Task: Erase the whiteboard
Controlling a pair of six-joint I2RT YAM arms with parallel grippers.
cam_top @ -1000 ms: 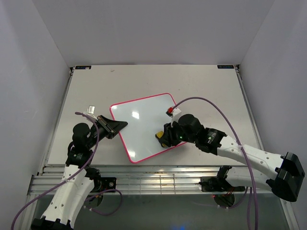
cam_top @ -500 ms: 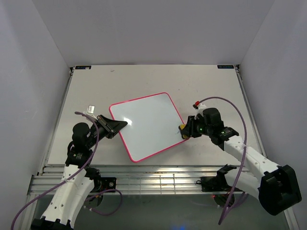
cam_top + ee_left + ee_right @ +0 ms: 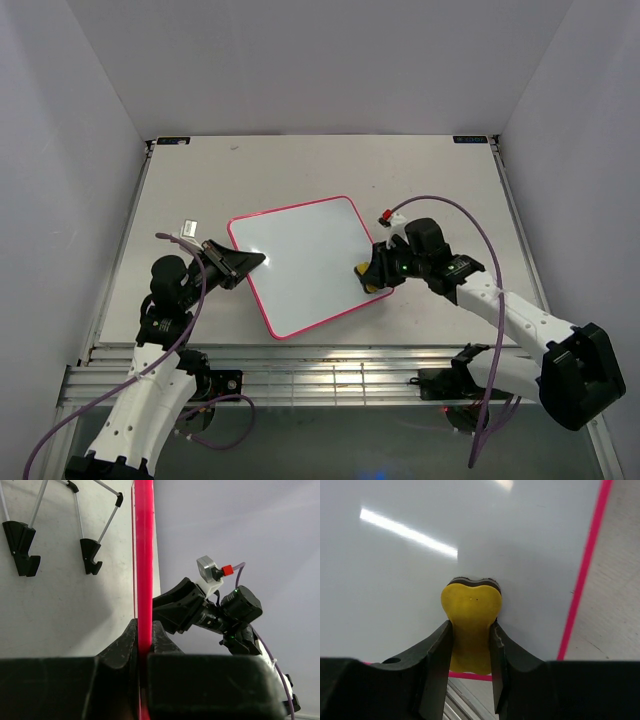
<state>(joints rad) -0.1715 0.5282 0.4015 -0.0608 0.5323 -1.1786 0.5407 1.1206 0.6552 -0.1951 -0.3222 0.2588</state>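
Observation:
The whiteboard (image 3: 305, 260), white with a thin pink-red frame, lies tilted in the middle of the table; its face shows no scribbles. My left gripper (image 3: 252, 262) is shut on the board's left edge; the left wrist view shows the pink frame (image 3: 144, 555) pinched between the jaws. My right gripper (image 3: 368, 277) is shut on the yellow eraser (image 3: 471, 625) and presses it on the board near its right corner. In the right wrist view the board's face (image 3: 420, 555) is plain white around the eraser.
A small silver camera sits on my left arm, left of the board. A black wire stand (image 3: 60, 530) shows in the left wrist view. The table's front edge with metal rails (image 3: 330, 375) runs below the board.
My right gripper with the eraser swept from the board's lower middle out past its right edge, then came back onto the board near the right corner. The left gripper has kept its hold.

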